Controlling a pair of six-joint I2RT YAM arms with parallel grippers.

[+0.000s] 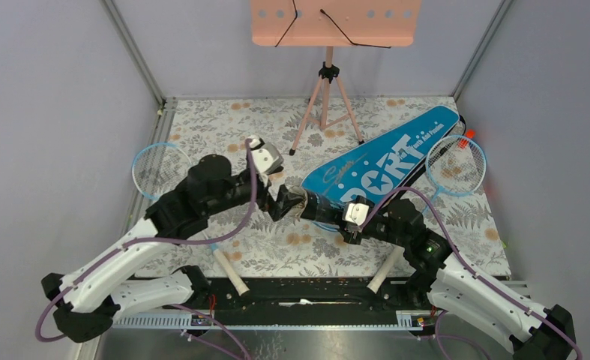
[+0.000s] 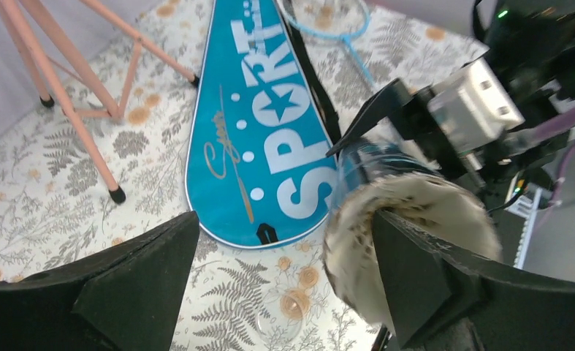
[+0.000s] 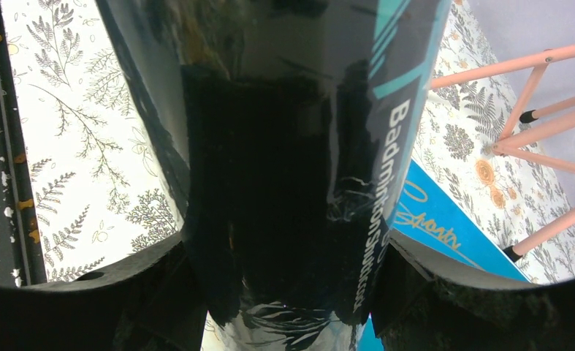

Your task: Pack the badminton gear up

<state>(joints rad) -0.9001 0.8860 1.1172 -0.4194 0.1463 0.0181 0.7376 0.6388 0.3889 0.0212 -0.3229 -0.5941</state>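
Seen from above, both arms bent in toward the middle of the table (image 1: 202,124). The right fingers (image 1: 335,213) pinched the black tube (image 1: 310,204) by the blue bag (image 1: 385,161).

The left wrist view showed the left fingers (image 2: 149,267) spread wide, one against a white shuttlecock (image 2: 423,208) in the tube's mouth.

The right wrist view showed the right fingers (image 3: 445,292) pressed on both sides of the tube (image 3: 284,146).

Blue bag (image 1: 381,161), black tube (image 3: 284,146), floral tablecloth (image 1: 292,247)
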